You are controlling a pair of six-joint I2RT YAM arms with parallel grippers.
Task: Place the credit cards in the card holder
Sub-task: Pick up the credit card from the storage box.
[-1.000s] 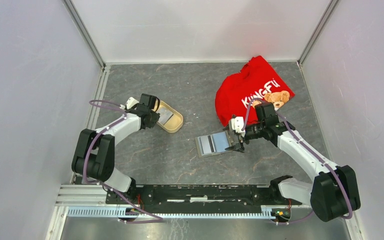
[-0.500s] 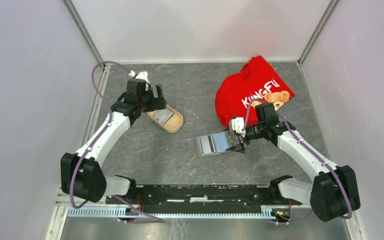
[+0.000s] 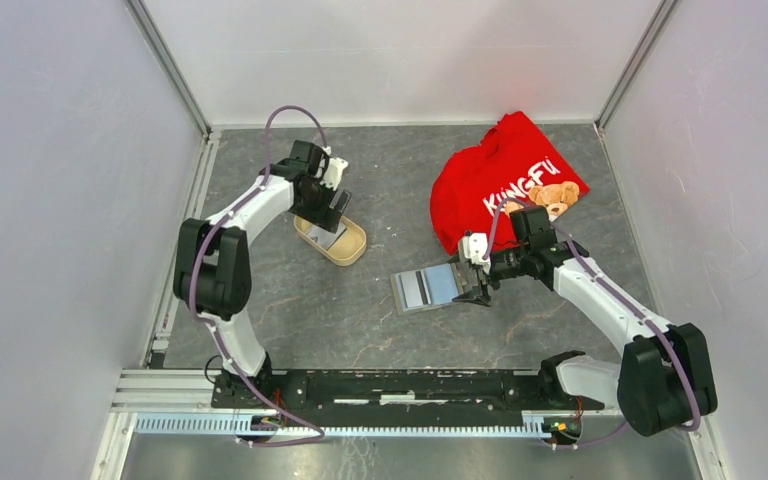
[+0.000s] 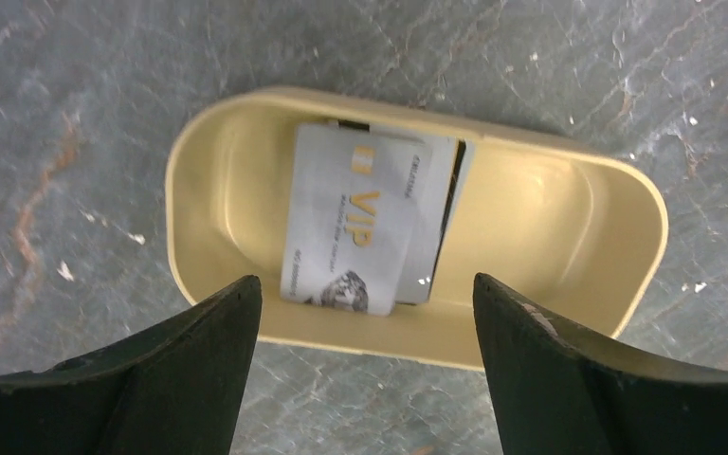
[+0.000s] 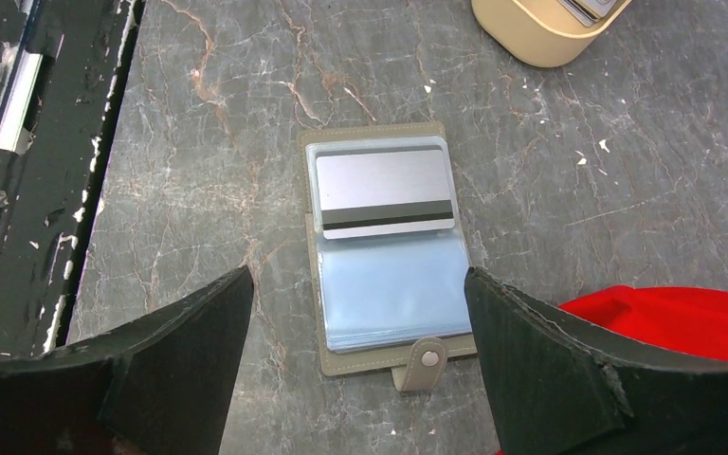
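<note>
The credit cards [image 4: 360, 227] lie in a small stack inside the beige oval tray [image 4: 569, 227], which sits on the tabletop [image 3: 380, 180] left of its middle, toward the far left corner. The top card is pale grey-white with gold "VIP" lettering, and at least 1 more pale card shows beneath it, offset to one side. The left gripper [image 4: 365, 289] hangs directly over the tray with its fingers spread wide and nothing between them, so it is released; from above, it [image 3: 328, 222] stands over the cards [image 3: 328, 233] at the tray's far end. The card holder [image 5: 389, 284] lies open and flat near the middle of the tabletop, slightly toward the right edge. 1 silver-grey card with a dark stripe [image 5: 384, 190] sits in the pocket on the half farther from the right arm, while the nearer clear pocket looks pale and shiny. A snap tab juts from the holder's edge nearest the right gripper [image 5: 358, 275], which is released too, its fingers wide apart above the holder and gripping nothing. The red shirt [image 3: 505, 185] lies crumpled in the far right corner, just beside the holder's right end.
</note>
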